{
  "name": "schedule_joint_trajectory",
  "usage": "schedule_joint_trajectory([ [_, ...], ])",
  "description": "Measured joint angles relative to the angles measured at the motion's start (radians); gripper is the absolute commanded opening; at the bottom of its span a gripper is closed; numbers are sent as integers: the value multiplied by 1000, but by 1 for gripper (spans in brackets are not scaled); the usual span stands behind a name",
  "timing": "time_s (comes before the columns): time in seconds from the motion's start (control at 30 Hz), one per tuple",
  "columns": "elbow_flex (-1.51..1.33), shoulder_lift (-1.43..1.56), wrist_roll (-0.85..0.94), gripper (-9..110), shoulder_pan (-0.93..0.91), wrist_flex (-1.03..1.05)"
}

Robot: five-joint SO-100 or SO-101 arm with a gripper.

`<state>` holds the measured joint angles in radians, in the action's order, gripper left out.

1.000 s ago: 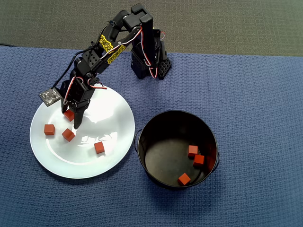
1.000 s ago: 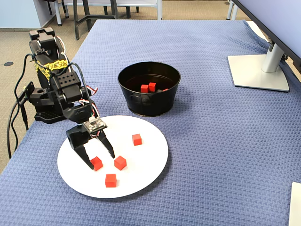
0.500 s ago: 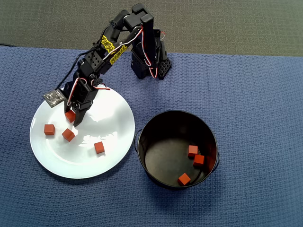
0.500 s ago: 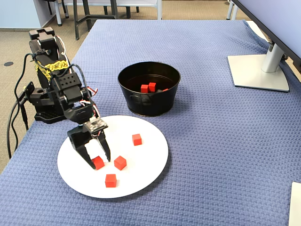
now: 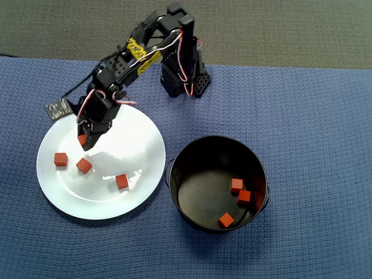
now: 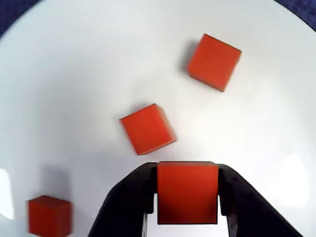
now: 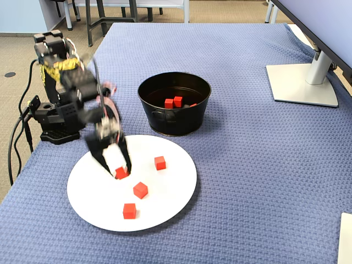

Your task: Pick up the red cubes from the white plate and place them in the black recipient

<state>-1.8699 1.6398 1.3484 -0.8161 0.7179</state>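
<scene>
My gripper (image 5: 85, 139) is shut on one red cube (image 6: 187, 191), held between the black fingers just above the white plate (image 5: 135, 146). The fixed view shows the gripper (image 7: 120, 172) over the plate's (image 7: 171, 187) left part. Three more red cubes lie loose on the plate (image 6: 74, 74): one at the left (image 5: 60, 158), one in the middle (image 5: 83, 165) and one to the right (image 5: 121, 181). The black recipient (image 5: 192, 152) stands to the right of the plate with three red cubes (image 5: 236, 185) inside.
The arm's base (image 5: 183, 78) sits at the far edge of the blue cloth. In the fixed view a monitor stand (image 7: 302, 82) is at the right rear. The recipient (image 7: 175, 118) stands close behind the plate.
The fingers have closed on the cube they straddled. The gripper has risen and drawn back toward the base with it. The other cubes have not moved.
</scene>
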Motion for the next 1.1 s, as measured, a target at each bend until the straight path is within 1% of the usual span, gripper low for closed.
schedule_joint_trajectory([
  [0.13, 77, 132, -267, 0, 95, 183],
  [0.2, 87, 193, -419, 0, 166, 233],
  [0.33, 80, 290, -704, 0, 359, 239],
  [0.47, 38, 353, -943, 0, 575, 184],
  [0.5, 29, 362, -994, 8, 630, 166],
  [0.53, 25, 364, -1035, 19, 687, 153],
  [0.6, 23, 365, -1098, 25, 798, 146],
  [0.7, 17, 365, -1118, 34, 960, 155],
  [0.73, 17, 365, -1117, 35, 991, 167],
  [0.8, 17, 365, -1069, 32, 1008, 193],
  [0.87, 17, 365, -989, 28, 971, 213],
  [0.97, 17, 364, -839, 28, 848, 218],
  [1.1, -5, 342, -552, 27, 637, 189],
])
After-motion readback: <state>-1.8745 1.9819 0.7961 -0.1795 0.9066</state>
